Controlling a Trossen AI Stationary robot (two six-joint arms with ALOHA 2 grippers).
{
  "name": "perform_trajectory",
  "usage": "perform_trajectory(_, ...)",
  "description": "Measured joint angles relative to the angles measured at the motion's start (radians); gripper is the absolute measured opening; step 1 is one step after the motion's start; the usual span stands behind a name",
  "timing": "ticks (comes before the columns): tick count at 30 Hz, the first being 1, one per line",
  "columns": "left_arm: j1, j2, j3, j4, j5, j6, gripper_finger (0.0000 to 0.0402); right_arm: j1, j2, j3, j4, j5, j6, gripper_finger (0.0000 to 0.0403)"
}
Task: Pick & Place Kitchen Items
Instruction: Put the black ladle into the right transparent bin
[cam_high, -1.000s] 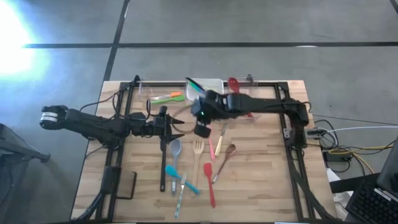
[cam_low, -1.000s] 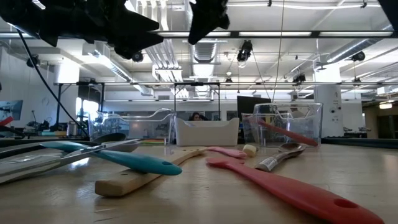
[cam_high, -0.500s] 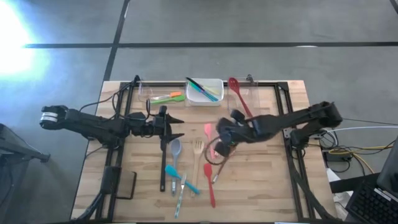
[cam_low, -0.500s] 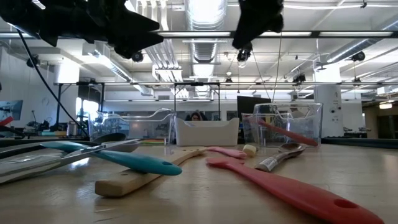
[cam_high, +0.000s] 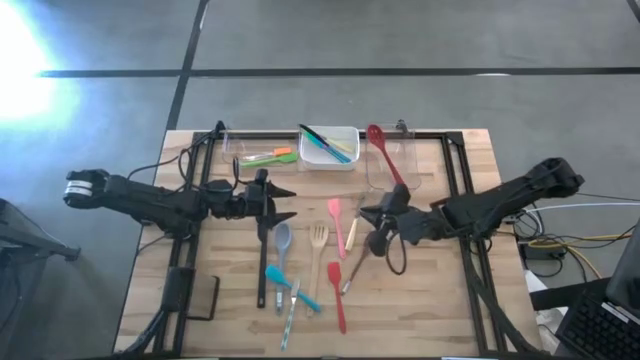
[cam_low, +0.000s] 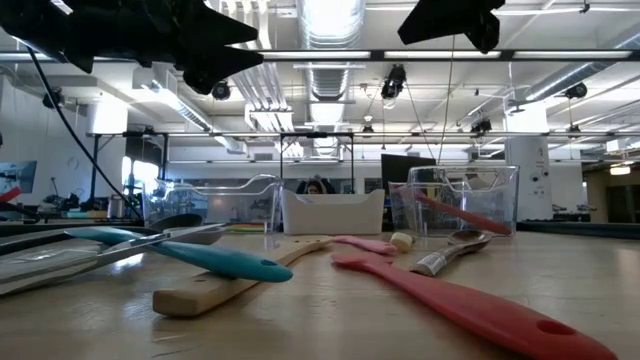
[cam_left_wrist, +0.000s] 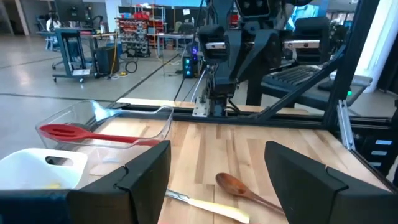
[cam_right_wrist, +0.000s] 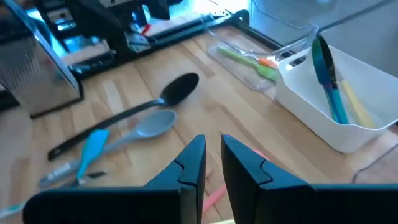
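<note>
Wooden tabletop (cam_high: 430, 290) carried no readable writing. Utensils (cam_high: 300, 265) lay scattered at its centre. Left gripper (cam_high: 285, 203) hung wide at nine o'clock; right gripper (cam_high: 368, 228) hovered nearly closed, empty, at three o'clock.

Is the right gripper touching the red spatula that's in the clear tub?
Apart. In the high view the right gripper sits over the table below the clear tub, while the red spatula lies in that tub, much lower than the gripper.

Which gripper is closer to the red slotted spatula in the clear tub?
Right. The right gripper hovers just in front of the clear tub holding the red slotted spatula; the left gripper waits farther away, across the table's middle.
</note>
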Motion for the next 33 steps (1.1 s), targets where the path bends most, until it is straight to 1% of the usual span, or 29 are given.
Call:
perform_trajectory(4, 0.0, -0.002, 0.025, -0.018, 0.027, 0.003, 0.0262, -0.001, -0.028, -0.051, 0.027, -0.003, 0.004, 0.0045)
perform_trajectory(7, 0.0, -0.004, 0.056, -0.087, 0.041, -0.003, 0.0262, -0.001, -0.028, -0.065, 0.027, -0.003, 0.003, 0.0043)
perform_trajectory(9, -0.001, -0.012, 0.094, -0.194, 0.041, -0.002, 0.0262, -0.001, -0.021, -0.065, 0.029, -0.003, 0.006, 0.0043)
perform_trajectory(12, -0.003, -0.026, 0.167, -0.428, 0.041, 0.0, 0.0262, -0.001, -0.013, -0.065, 0.029, -0.015, 0.023, 0.0045)
perform_trajectory(15, -0.01, -0.031, 0.233, -0.656, 0.041, -0.001, 0.0262, -0.001, -0.007, -0.066, 0.026, -0.071, 0.037, 0.0043)
perform_trajectory(17, -0.022, -0.033, 0.262, -0.763, 0.035, -0.012, 0.0261, 0.001, -0.007, -0.071, 0.029, -0.115, 0.037, 0.0043)
perform_trajectory(19, -0.037, -0.033, 0.275, -0.834, 0.028, -0.025, 0.0261, 0.006, -0.007, -0.078, 0.024, -0.138, 0.041, 0.0043)
perform_trajectory(24, -0.066, -0.037, 0.276, -0.959, 0.013, -0.082, 0.0261, 0.037, -0.008, -0.096, 0.023, -0.139, 0.053, 0.0043)
perform_trajectory(29, -0.103, -0.038, 0.276, -1.071, -0.069, -0.122, 0.0261, 0.063, -0.008, -0.119, 0.022, -0.138, 0.105, 0.0043)
perform_trajectory(33, -0.136, -0.038, 0.276, -1.112, -0.102, -0.143, 0.0261, 0.093, -0.007, -0.123, 0.025, -0.132, 0.109, 0.0043)
